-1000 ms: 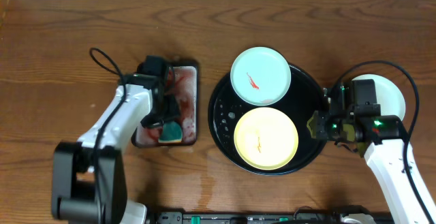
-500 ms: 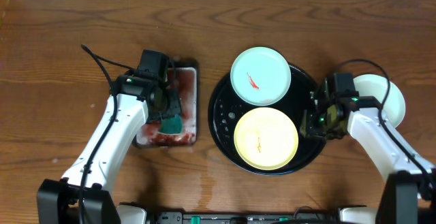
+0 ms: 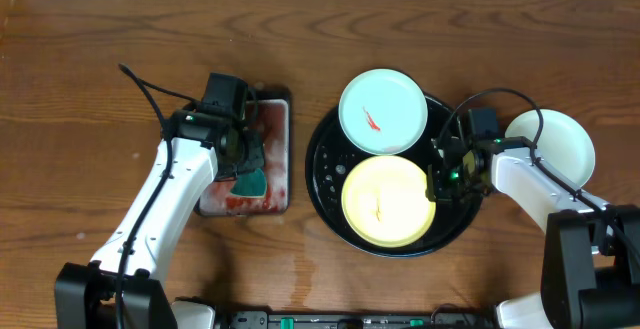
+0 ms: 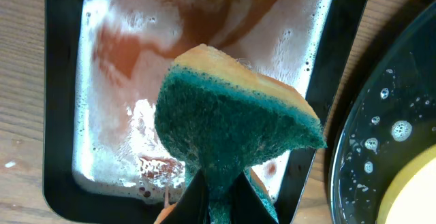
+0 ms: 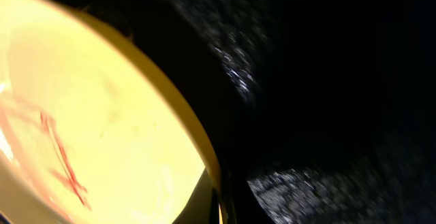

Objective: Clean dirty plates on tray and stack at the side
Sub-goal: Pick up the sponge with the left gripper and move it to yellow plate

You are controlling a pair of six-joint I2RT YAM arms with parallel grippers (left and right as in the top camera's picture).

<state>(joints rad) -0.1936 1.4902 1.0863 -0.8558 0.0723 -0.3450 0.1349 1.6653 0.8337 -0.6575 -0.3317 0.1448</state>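
The large round black tray holds a mint-white plate with a red streak at the back and a pale yellow plate with thin red streaks at the front. A third pale plate lies on the table right of the tray. My right gripper is at the yellow plate's right rim. In the right wrist view its fingers pinch that rim over the tray. My left gripper is shut on a green-and-yellow sponge, its fingers low in the frame.
A small rectangular black tray of reddish soapy water lies left of the round tray, under the sponge; it also shows in the left wrist view. The round tray's wet rim is just right of it. Brown wooden table all around.
My right gripper has moved left from the tray's right rim onto the yellow plate's right edge. My left arm lifted the sponge over the soapy tray, then held still.
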